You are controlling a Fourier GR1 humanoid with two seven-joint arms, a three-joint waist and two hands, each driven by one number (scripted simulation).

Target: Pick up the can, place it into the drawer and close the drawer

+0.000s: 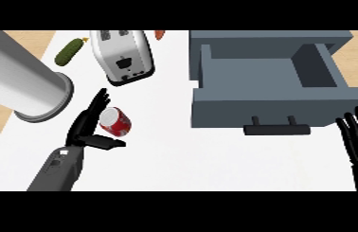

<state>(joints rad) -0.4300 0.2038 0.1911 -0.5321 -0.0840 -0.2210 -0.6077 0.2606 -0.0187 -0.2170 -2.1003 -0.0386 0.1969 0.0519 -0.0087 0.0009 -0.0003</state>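
Head view, one can [116, 121], one open drawer [252, 108], one toaster [124, 56]

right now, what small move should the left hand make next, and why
Probably close the left hand round the can: its fingers lie straight along the can's left side, thumb below it, nothing gripped yet, and the drawer already stands open to the right.

One head view — looking steeply down, close over the counter [210, 160].

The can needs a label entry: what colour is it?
The can is red with a pale top, best in the head view.
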